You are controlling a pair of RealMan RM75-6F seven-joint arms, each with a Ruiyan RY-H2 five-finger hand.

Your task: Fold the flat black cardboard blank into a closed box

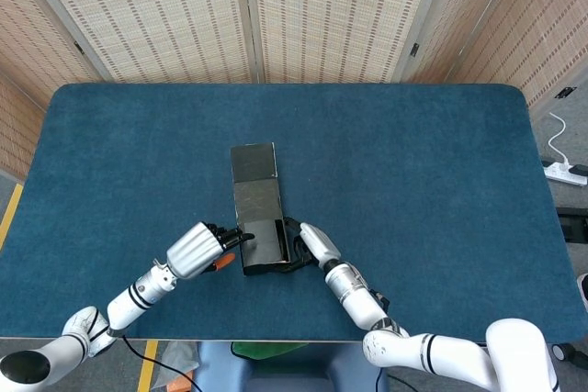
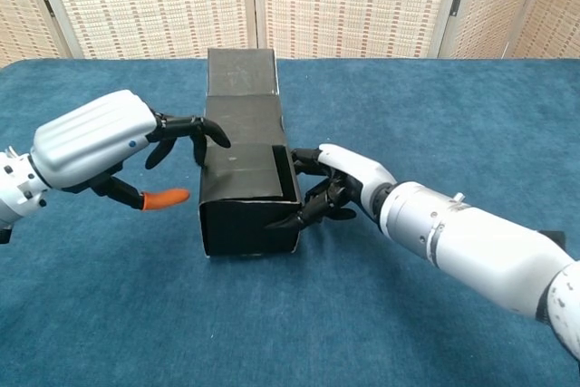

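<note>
Cardboard box (image 2: 246, 189), black and partly formed, sits on the blue table (image 1: 423, 172) near the middle of its near edge, long axis running toward the far edge. The near portion is already a squared shell; a lid panel (image 1: 254, 162) extends flat from it toward the far edge, so closure is not complete.

Left hand (image 2: 100, 140): fingers (image 2: 198, 129) curled over the top left edge of the box, thumb with an orange tip held out, apart from the side wall. Right hand (image 2: 340, 186): fingers spread and pressed against the right wall beside a side flap (image 2: 286, 174) at the top right corner.

Step in hand, by judgement: steadying the shell and setting it down on the table. Next move calls for holding both walls square, seating the flap inward, then bringing the lid panel over.

Surroundings: woven screens (image 1: 303, 16) behind the far edge; a power strip (image 1: 563, 172) on the floor past the right edge. Nothing on the table obstructs the fold; the left hand's fingers lie in the lid's closing path.
</note>
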